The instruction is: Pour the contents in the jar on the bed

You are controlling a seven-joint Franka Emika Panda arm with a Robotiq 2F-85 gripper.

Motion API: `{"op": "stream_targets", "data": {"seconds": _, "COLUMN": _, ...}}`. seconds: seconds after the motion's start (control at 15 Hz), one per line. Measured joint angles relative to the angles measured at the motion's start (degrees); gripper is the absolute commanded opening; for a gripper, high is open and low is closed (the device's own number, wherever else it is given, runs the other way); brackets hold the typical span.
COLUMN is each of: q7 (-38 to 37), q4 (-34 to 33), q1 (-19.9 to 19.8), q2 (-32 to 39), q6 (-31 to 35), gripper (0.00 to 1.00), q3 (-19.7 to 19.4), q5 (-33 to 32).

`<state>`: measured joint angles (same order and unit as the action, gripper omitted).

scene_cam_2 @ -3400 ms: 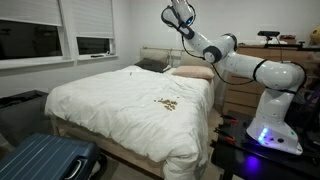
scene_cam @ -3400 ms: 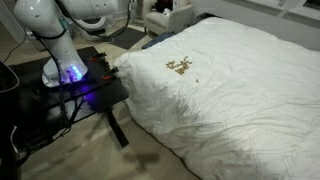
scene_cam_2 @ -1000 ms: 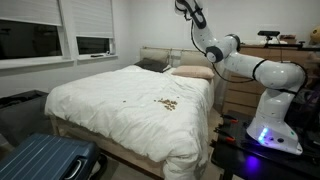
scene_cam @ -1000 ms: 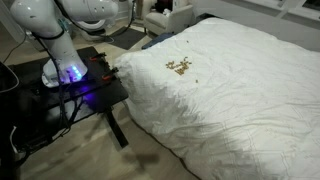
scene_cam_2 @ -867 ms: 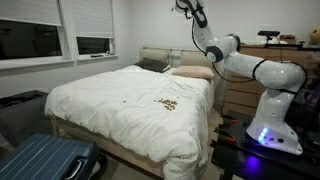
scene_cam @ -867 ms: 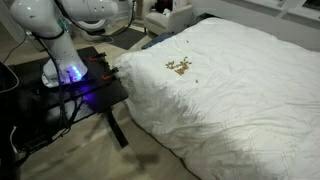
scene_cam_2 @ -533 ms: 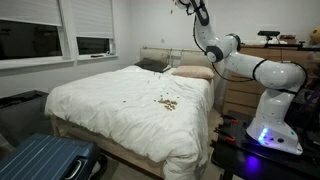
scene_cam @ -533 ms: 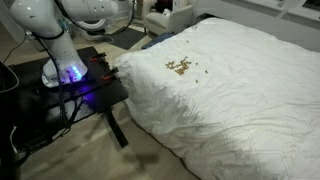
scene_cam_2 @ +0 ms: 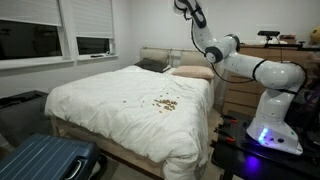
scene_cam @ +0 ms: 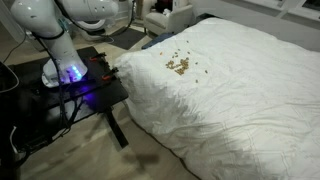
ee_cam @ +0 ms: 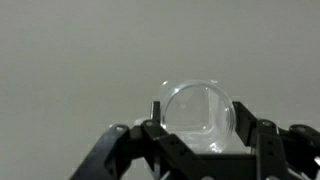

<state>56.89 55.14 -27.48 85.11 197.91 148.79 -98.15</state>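
Observation:
The contents [scene_cam: 178,66] lie as a hand-sized scatter of small tan-brown bits on the white duvet of the bed [scene_cam: 240,100], near its side by the robot; they also show in an exterior view [scene_cam_2: 165,103] on the bed [scene_cam_2: 120,100]. My gripper [ee_cam: 200,132] is shut on the clear jar [ee_cam: 196,115], which looks empty against a plain grey background in the wrist view. In an exterior view the gripper [scene_cam_2: 185,6] is raised out of view, beyond the top edge of the picture.
A black side table [scene_cam: 75,90] carries the robot's base with a blue light [scene_cam: 72,72]. A blue suitcase [scene_cam_2: 45,160] stands at the foot of the bed. Pillows [scene_cam_2: 190,72] lie at the head end. A window [scene_cam_2: 40,35] is on the far wall.
The scatter of bits on the duvet has grown and spread wider. The arm has lifted the gripper higher over the seconds shown.

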Motion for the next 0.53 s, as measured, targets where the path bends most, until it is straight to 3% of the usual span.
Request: {"op": "stream_targets", "data": {"seconds": 0.53, "q7": 0.16, "q4": -27.14, "q1": 9.72, "q2": 2.28, "q6": -0.34, "gripper": 0.45, "q3": -0.27, "q5": -0.83}}
